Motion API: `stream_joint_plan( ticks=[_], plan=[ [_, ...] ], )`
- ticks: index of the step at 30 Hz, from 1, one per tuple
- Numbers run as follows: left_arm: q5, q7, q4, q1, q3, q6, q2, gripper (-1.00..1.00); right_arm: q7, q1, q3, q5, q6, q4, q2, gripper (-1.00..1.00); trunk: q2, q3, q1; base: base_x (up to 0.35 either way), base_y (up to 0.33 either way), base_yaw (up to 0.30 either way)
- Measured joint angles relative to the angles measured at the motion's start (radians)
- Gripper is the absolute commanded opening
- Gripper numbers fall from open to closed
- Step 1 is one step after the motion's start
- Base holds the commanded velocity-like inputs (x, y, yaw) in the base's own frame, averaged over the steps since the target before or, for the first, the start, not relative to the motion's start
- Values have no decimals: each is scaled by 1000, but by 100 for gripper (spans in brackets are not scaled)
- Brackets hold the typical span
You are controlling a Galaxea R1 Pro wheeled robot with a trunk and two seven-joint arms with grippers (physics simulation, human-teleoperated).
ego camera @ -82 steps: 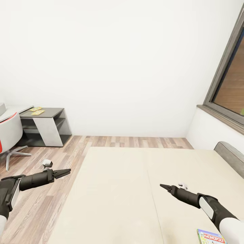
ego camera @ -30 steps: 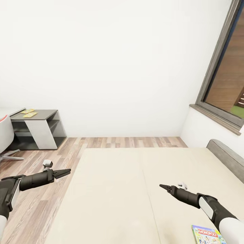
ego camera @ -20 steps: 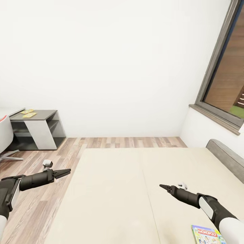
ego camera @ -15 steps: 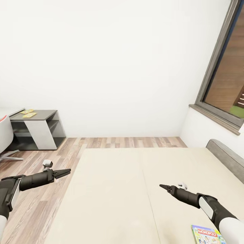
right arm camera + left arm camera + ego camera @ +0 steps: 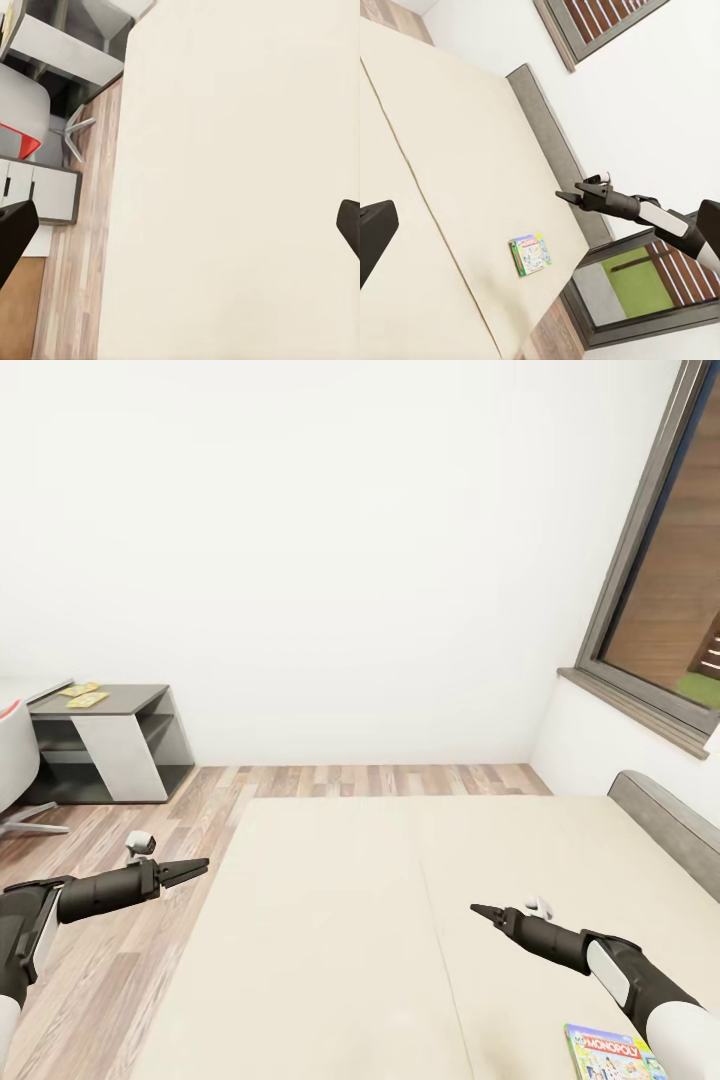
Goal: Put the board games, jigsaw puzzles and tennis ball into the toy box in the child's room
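Head view: plain beige mattress of bed (image 5: 350, 920), low grey headboard. Flat printed board game (image 5: 610, 1052) near bed's edge. Jigsaw puzzles (image 5: 80, 694), thin squares, on dark grey counter (image 5: 120, 696). Left fingers (image 5: 190, 871) wide open, empty; right fingers (image 5: 482, 910) wide open, empty.

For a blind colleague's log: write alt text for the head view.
Two dark robot arms reach out over a wide beige bed, the left gripper above the wood floor beside it, the right gripper above the mattress, both with jaws open. A Monopoly board game lies at the bed's near right edge; a dark grey desk section holding two jigsaw puzzles stands against the far white wall.
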Motion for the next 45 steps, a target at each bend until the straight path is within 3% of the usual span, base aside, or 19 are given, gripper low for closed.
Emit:
stream_joint_plan(
  ticks=[16, 45],
  plan=[
    [0, -1, 0, 0, 0, 0, 0, 100, 0, 0, 0, 1, 0, 0, 0, 100, 0, 0, 0, 0, -66, 0],
    [0, 0, 0, 0, 0, 0, 0, 100, 0, 0, 0, 2, 0, 0, 0, 100, 0, 0, 0, 0, -168, 0]
  ],
)
